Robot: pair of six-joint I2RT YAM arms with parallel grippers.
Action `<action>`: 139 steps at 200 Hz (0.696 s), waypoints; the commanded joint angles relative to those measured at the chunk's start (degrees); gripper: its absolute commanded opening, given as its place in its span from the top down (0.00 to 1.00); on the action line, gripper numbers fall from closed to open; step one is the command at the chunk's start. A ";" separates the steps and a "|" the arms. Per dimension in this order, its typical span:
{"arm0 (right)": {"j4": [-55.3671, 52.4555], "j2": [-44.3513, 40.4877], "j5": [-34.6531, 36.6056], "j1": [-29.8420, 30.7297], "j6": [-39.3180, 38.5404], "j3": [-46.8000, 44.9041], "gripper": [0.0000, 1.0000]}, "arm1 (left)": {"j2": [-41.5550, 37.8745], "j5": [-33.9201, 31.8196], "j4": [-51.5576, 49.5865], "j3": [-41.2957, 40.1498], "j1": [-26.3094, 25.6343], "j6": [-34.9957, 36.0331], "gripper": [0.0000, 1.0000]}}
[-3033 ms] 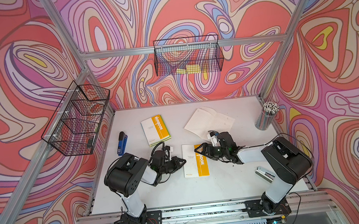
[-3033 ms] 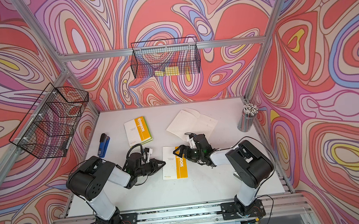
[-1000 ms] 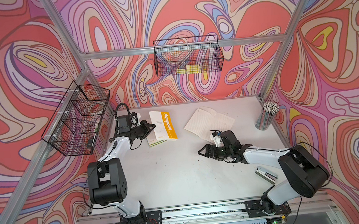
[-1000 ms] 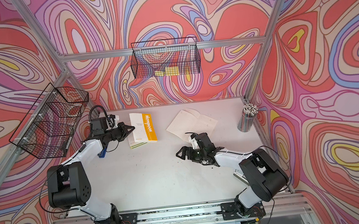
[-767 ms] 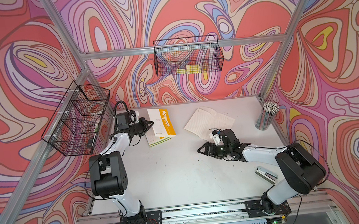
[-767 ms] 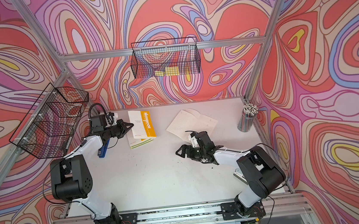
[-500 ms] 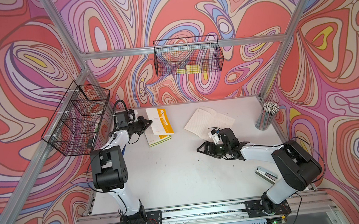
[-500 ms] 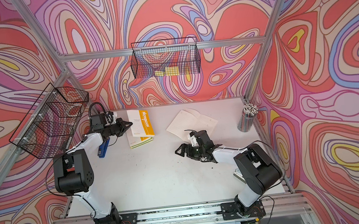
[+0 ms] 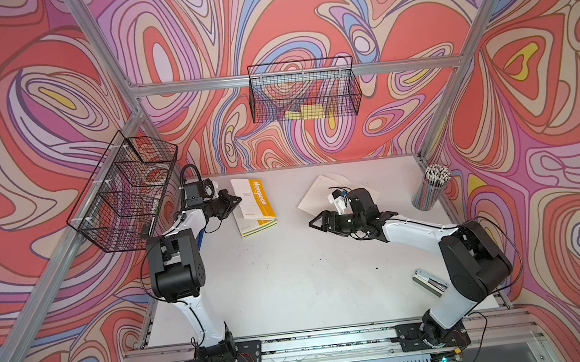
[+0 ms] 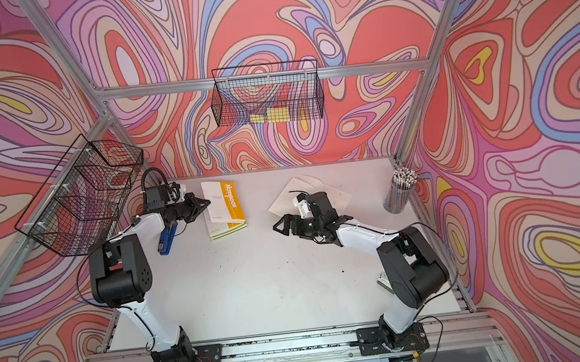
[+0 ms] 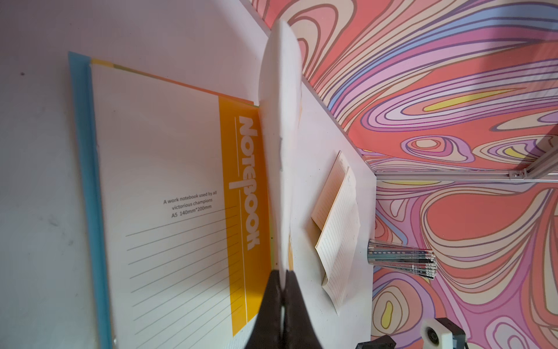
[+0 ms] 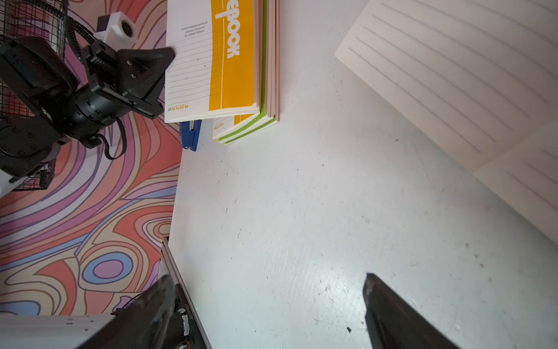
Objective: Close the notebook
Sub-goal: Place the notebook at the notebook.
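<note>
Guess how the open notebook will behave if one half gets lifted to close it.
Probably floppy: the open notebook shows thin lined leaves that don't lie fully flat on the table. Likely light for its size, so it may slide on the smooth top rather than hinge at the fold.

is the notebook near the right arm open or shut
Open: the notebook lies spread, lined pages facing up.

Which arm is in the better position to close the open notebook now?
Right. The right end effector is open, empty and next to the open notebook. The left end effector is shut on the orange notebook above the stack, farther away.
</note>
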 commanded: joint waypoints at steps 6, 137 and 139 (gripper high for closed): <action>-1.05 3.24 -2.07 -0.28 -0.89 4.12 0.02 | 2.11 -0.60 -4.49 2.79 0.94 3.85 1.00; -0.35 9.34 -4.03 -0.46 -0.42 9.73 0.02 | 6.65 -5.64 -9.09 3.75 1.19 8.82 1.00; -0.34 9.38 -4.03 -0.42 -0.38 9.70 0.02 | 6.69 -5.62 -9.09 3.74 1.16 8.82 1.00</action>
